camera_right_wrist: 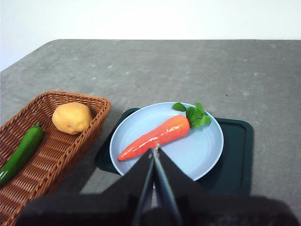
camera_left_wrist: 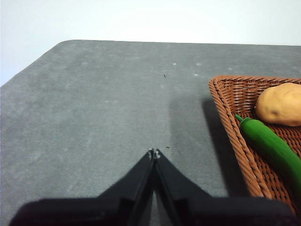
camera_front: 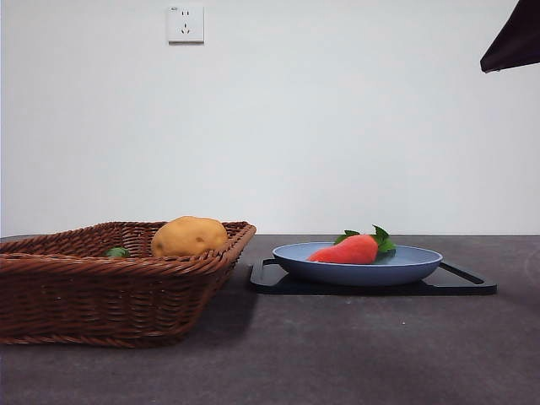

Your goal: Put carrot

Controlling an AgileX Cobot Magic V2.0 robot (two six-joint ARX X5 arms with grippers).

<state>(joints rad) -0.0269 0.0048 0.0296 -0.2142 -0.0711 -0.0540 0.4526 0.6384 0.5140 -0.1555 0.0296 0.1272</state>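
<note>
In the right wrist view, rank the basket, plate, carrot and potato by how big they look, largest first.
1. Basket, though it is cut off by the picture's edge.
2. Plate, close to the basket in looks, so their order is unsure.
3. Carrot.
4. Potato.

Carrot (camera_right_wrist: 156, 136) lying on blue plate (camera_right_wrist: 197, 150), dark tray (camera_right_wrist: 235, 160) beneath, right gripper (camera_right_wrist: 154, 149) closed above.

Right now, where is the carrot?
The carrot lies on the blue plate, which sits on a dark tray beside the wicker basket that holds the potato.
</note>
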